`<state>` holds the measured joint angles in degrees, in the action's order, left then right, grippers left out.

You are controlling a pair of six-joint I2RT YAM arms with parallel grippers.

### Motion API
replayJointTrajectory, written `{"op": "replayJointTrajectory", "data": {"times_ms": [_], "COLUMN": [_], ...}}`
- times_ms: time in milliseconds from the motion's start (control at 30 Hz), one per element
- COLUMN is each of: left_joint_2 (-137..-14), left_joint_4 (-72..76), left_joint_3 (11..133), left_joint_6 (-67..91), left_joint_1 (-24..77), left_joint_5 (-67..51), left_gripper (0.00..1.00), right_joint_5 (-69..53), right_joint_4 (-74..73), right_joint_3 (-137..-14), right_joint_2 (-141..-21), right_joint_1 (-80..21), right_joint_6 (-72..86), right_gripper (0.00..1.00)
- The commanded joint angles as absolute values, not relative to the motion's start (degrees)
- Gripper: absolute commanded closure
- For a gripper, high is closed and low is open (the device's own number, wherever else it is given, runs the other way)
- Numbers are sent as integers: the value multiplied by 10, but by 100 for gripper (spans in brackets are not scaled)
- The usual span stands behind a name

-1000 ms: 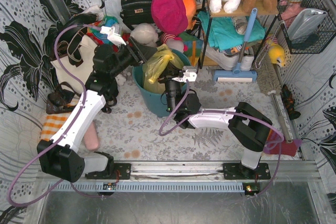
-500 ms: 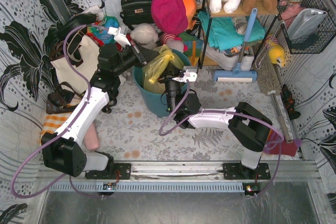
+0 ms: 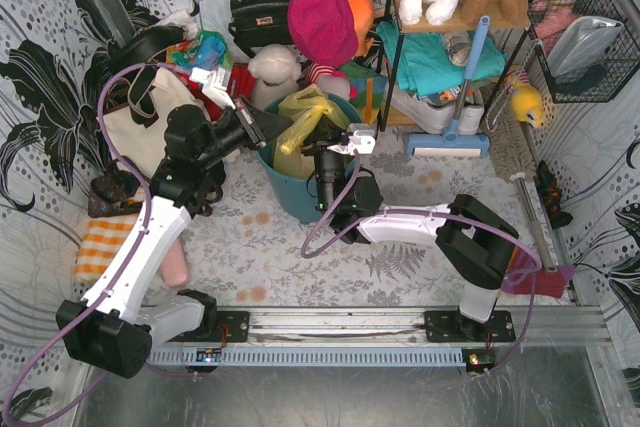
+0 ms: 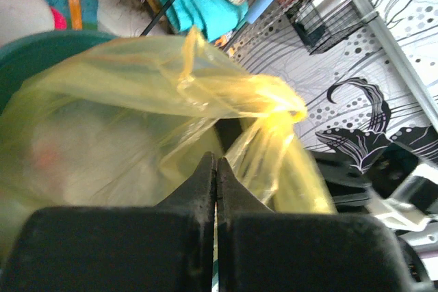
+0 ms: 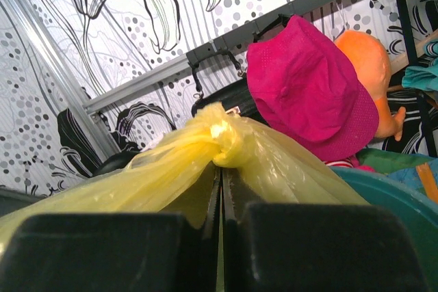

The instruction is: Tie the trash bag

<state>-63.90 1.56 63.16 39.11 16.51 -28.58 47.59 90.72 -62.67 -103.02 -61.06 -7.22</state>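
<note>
Clutter rings the teal round bin: a cream tote at left, a black handbag and magenta hat above, a blue-handled mop at right; in the bin, centre frame, sits the trash bag, thin crinkly yellow film with pale and reddish shapes blurred inside; the right gripper is clenched on a bunched twist of it; the left gripper is clenched at the film, though whether it has caught any is unclear.

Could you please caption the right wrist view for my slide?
Right gripper, jaws shut, pinching the bunched trash bag.
</note>
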Motion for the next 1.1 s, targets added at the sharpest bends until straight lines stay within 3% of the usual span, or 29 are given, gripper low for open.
{"op": "replayJointTrajectory", "data": {"times_ms": [0,33,133,267,500,733,800,967,1067], "left_joint_2": [-624,-618,-608,-612,-635,-688,-702,-704,-678], "left_joint_4": [21,29,25,31,78,130,147,140,129], "left_joint_3": [602,596,599,619,622,624,629,636,616], "left_joint_6": [372,360,276,159,-13,-31,-22,-14,-15], "left_joint_1": [169,170,181,198,200,200,200,200,200], "left_joint_5": [-282,-270,-210,-147,-225,-249,-266,-319,-342], "left_gripper": [100,96,62,44,34,33,37,88,100], "right_joint_5": [467,466,467,471,472,471,471,472,473], "right_joint_4": [974,975,975,975,975,975,975,975,975], "right_joint_3": [-655,-654,-648,-638,-635,-633,-633,-636,-640], "right_joint_2": [-1033,-1032,-1028,-1021,-1017,-1017,-1016,-1019,-1023], "right_joint_1": [-608,-608,-609,-608,-608,-608,-609,-608,-608], "right_joint_6": [-92,-92,-90,-88,-84,-78,-79,-86,-86], "right_gripper": [100,100,100,100,100,100,100,100,100]}}
